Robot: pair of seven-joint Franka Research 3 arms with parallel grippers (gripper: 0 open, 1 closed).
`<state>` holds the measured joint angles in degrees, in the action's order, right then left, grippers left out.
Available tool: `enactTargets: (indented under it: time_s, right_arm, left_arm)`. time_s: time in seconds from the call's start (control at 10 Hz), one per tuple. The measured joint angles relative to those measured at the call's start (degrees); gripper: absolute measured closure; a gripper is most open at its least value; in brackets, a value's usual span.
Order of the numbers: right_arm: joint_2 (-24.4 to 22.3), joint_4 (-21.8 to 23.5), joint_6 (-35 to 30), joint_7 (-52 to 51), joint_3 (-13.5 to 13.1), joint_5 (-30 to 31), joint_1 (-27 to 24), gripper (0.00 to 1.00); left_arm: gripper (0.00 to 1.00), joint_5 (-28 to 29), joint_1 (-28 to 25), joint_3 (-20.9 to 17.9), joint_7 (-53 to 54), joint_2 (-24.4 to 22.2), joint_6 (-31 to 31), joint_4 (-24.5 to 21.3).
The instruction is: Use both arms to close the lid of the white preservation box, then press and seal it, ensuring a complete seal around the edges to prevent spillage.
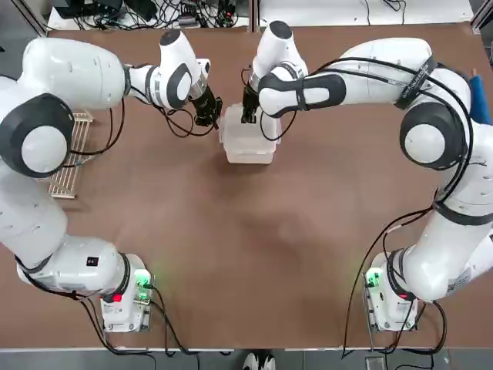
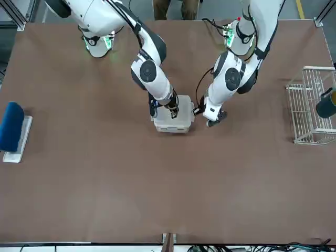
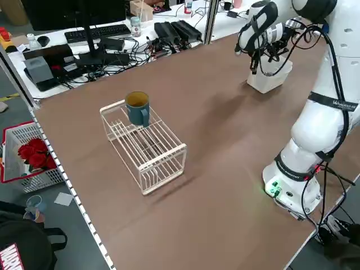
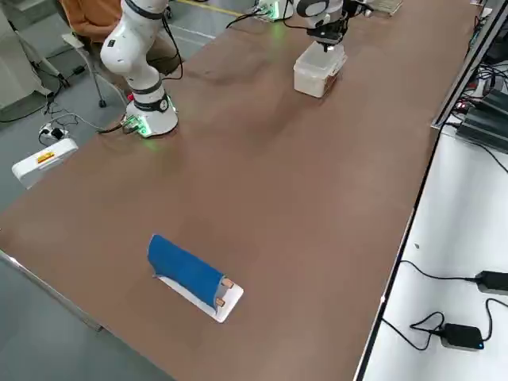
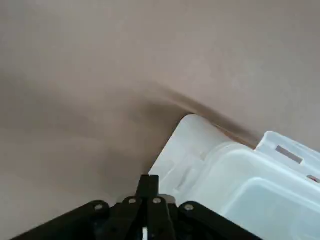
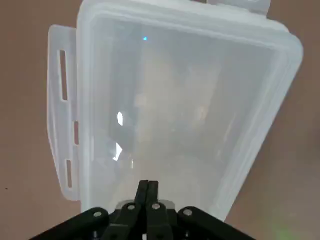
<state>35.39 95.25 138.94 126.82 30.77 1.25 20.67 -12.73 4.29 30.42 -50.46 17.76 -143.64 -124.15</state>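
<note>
**me:** Brown counter (image 1: 254, 247) is my whole world right now, with cables and power bricks piled on the bench past its far edge. Whitish translucent plastic preservation box (image 1: 248, 141) sits near the far middle of it, between my two wrists, and its translucent lid (image 6: 175, 110) is lying flat on top.

**other:** where are your pincers then?

**me:** Right pincer (image 1: 249, 114) is over the box's far end with its fingers (image 6: 147, 192) pressed together, tips down at the lid near one short edge. Can't say for sure whether it actually touches. Left pincer (image 1: 208, 116) hangs just beside the box's far-left corner, also pressed together and pinching nothing. From that wrist I see a latch flap (image 5: 175, 167) sticking out flat right by my fingertips.

**other:** flaps done up?

**me:** Long side flap (image 6: 62, 115) with slots in it is splayed outward, not folded down.

**other:** anything else on there?

**me:** White wire rack (image 3: 147, 143) off on my left with a teal mug (image 3: 137, 107) sitting on it, well apart from the box. Blue-topped white tray (image 4: 190, 274) way over on my right.
</note>
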Motion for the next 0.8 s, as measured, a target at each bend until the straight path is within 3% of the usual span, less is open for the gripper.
enactTargets:
  time_s: [0.8]
  right_arm:
    - [0.01, 0.00, -0.01, 0.00, 0.00, 0.04, 0.00, 0.99]
  left_arm:
    - [0.99, 0.01, 1.65, -0.01, -0.74, 1.43, -2.65, -0.05]
